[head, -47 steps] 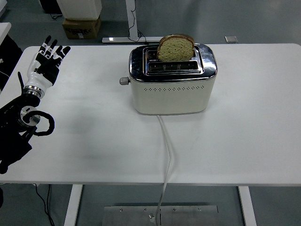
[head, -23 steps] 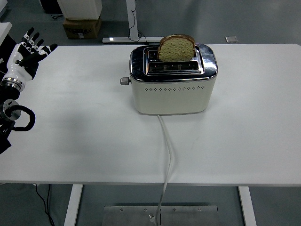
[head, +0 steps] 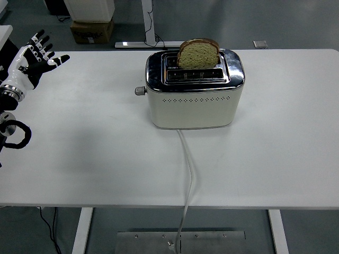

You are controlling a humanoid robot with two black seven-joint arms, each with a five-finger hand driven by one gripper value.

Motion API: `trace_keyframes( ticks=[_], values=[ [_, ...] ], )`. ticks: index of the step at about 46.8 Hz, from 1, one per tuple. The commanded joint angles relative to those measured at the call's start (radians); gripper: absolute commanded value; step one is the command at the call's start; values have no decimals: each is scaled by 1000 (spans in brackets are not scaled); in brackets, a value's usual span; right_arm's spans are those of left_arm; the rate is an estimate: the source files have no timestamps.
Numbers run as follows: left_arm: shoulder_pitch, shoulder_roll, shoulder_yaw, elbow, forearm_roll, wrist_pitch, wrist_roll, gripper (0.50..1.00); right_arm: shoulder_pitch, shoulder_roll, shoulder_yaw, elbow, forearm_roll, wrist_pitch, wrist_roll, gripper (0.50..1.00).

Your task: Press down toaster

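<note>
Head view is showing the left robot hand (head: 33, 57) sitting at the far left edge of the surface (head: 79, 148), fingers spread, holding nothing. I'm seeing it pulled back from where it was a second ago, when it was further in over the surface; since half a second ago it's barely shifting, thumb now pointing more toward the toaster (head: 194, 90). Toaster is standing mid-surface toward the far side, bread slice (head: 197, 53) still sticking up from the back slot, lever knob (head: 140, 90) on its left end looking unpressed. Cord (head: 188, 174) is running off the near edge. I'm judging the press not started; hand is well apart from the lever.
</note>
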Motion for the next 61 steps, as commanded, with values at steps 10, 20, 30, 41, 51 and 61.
trace_keyframes(
  ticks=[10, 20, 30, 41, 51, 61],
  values=[
    [7, 46, 26, 0, 126, -52, 0, 1000, 0, 0, 0, 0, 0, 0, -1, 998],
    [-12, 83, 112, 0, 142, -120, 0, 1000, 0, 0, 0, 0, 0, 0, 0, 998],
    [-27, 87, 147, -1, 274, -121, -2, 1000, 0, 0, 0, 0, -1, 0, 0, 1000],
    [-27, 113, 150, -107, 365, -123, -2, 1000, 0, 0, 0, 0, -1, 0, 0, 1000],
    [-48, 191, 150, -267, 461, -121, -2, 1000, 0, 0, 0, 0, 0, 0, 0, 1000],
    [-62, 237, 150, -357, 603, -121, -2, 1000, 0, 0, -1, 0, 0, 0, 0, 998]
  ],
)
